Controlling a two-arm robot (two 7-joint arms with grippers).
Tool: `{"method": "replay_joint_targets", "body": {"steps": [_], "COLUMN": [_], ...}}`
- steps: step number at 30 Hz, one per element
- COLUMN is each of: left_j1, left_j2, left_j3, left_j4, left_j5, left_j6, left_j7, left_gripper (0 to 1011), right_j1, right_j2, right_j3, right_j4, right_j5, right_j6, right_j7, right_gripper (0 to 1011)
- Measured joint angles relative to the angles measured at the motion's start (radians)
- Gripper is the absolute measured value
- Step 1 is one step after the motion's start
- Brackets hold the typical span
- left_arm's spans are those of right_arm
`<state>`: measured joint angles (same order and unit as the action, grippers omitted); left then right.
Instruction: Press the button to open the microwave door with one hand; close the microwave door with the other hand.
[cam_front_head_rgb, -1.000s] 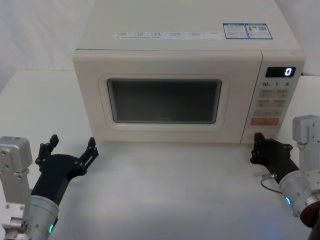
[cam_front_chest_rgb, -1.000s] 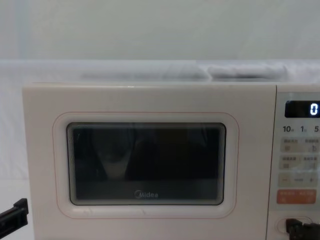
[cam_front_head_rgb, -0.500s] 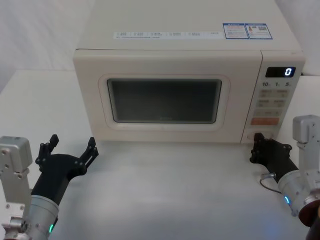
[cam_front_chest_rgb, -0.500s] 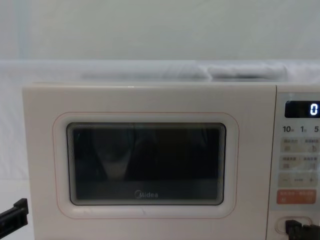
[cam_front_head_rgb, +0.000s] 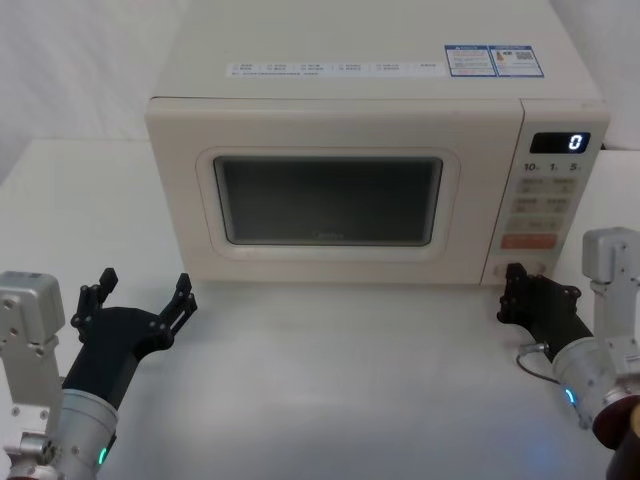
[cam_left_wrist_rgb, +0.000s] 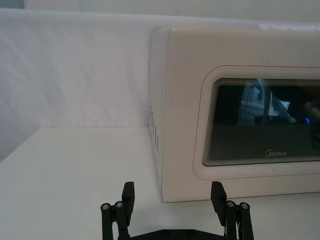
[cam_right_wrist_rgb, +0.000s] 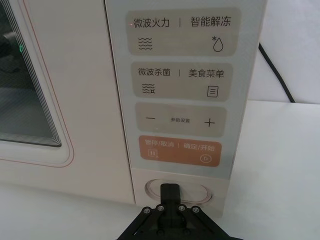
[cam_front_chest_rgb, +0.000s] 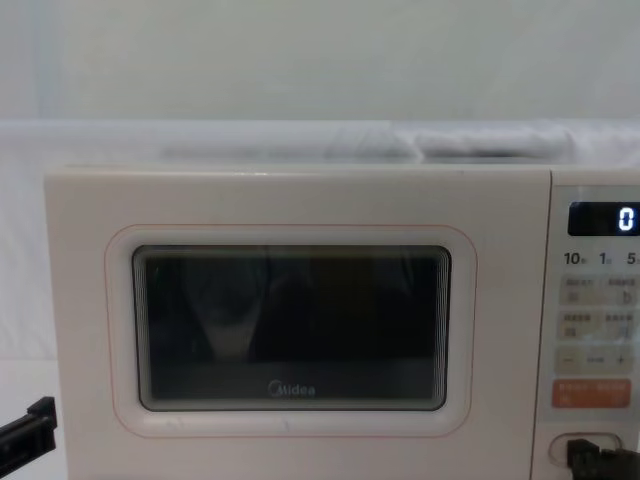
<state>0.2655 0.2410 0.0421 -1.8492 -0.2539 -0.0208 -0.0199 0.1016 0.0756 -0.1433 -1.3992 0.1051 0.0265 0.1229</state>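
Head view: one boxy cream microwave (cam_front_head_rgb: 370, 130) is being carried by a smooth white tabletop (cam_front_head_rgb: 330, 380). Its one door, the microwave door (cam_front_head_rgb: 335, 195), a cream panel with a dark rounded-rectangle window, is being kept flush with the front. One narrow control panel (cam_front_head_rgb: 545, 195) is being shown to its right, with one lit display reading 0. The left tool (cam_front_head_rgb: 140, 297), black and blocky, is being held spread apart over the tabletop, close to the door's lower left corner. The right tool (cam_front_head_rgb: 516, 291) is being held with its tips pressed together just in front of the button (cam_front_head_rgb: 532, 269), at the panel's bottom.

Left wrist view: two black finger tips (cam_left_wrist_rgb: 129, 196) of the left tool are being shown wide apart, facing the door's left edge without touching it.

Right wrist view: one pill-shaped cream button (cam_right_wrist_rgb: 200, 190) is being met at its middle by the single joined tip of the right tool (cam_right_wrist_rgb: 170, 192). One orange rectangular key (cam_right_wrist_rgb: 180, 151) is being shown above it, beneath three cream keypad blocks.

Chest view: one thin pink outline and one "Midea" logo are being shown on the door (cam_front_chest_rgb: 290, 330); the right tool (cam_front_chest_rgb: 588, 458) is being seen covering part of the button (cam_front_chest_rgb: 560, 445).
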Motion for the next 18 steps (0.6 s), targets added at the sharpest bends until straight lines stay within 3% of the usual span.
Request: {"method": "replay_joint_targets", "body": {"steps": [18], "left_j1": [0.0], "left_j2": [0.0], "left_j3": [0.0], "left_j4": [0.0], "left_j5": [0.0], "left_j6": [0.0], "left_j7": [0.0], "left_gripper": [1001], "right_j1": [0.047], "right_j2": [-0.02], "right_j3": [-0.003], "right_j4": [0.052], "right_j5": [-0.011], "right_j6": [-0.028], "right_j7": [-0.009], "right_gripper": [0]}}
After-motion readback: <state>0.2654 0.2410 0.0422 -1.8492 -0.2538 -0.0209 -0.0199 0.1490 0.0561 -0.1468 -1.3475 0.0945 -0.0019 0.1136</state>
